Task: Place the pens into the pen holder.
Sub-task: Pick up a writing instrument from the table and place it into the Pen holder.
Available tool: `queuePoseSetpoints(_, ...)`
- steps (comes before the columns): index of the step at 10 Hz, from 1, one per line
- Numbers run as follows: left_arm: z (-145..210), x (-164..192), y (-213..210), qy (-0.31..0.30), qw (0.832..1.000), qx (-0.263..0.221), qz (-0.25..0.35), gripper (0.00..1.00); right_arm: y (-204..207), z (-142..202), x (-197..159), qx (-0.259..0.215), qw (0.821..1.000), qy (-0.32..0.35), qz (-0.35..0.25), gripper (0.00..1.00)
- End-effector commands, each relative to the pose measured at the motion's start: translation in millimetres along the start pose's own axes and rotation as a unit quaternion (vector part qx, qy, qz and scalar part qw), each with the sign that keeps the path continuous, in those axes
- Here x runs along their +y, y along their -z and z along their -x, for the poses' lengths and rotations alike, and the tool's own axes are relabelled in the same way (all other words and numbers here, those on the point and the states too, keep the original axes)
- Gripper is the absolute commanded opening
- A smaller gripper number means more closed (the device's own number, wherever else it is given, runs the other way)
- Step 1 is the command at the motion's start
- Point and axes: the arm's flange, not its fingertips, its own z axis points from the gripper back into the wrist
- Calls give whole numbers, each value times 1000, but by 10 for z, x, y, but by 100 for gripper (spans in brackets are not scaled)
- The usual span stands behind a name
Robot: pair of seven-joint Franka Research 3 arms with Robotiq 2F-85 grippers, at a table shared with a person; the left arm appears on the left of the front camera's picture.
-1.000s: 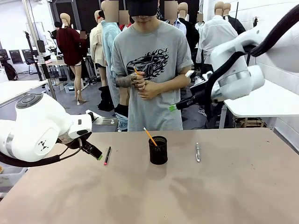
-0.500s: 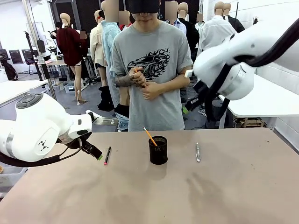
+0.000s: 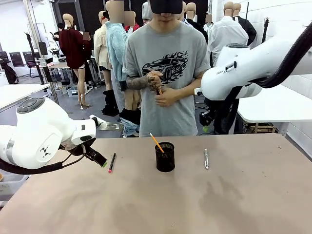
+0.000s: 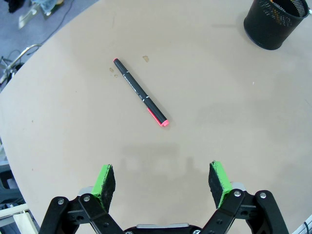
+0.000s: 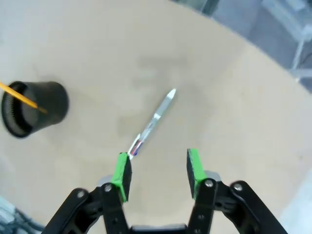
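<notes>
The black mesh pen holder stands mid-table with the orange-yellow pen leaning out of it. Left of the holder lies the black pen with the pink-red end, flat on the table. My left gripper hovers open above and short of this pen, nothing between its pads. The silver-grey pen lies to the holder's right. My right gripper is open high above this pen, with the holder off to the side.
A person stands at the far edge of the table, hands clasped at the chest and holding a small object. The left gripper sits low near the table's left edge. The right arm hangs high at the right.
My right arm has swung round, its gripper turning from pointing left to facing down over the silver-grey pen. The person stepped slightly right. My left arm and the pens stayed put.
</notes>
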Motion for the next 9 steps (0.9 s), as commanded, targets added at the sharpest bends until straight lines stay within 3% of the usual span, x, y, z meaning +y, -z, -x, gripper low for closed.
queuePoseSetpoints(1, 7, 17, -5, -2, 1000, 0, 0, 100, 159, -126, 128, 39, 999, 18, -2, 58)
queuePoseSetpoints(9, 7, 17, -5, -2, 1000, 0, 0, 100, 970, 266, 213, 93, 985, 144, 18, 58)
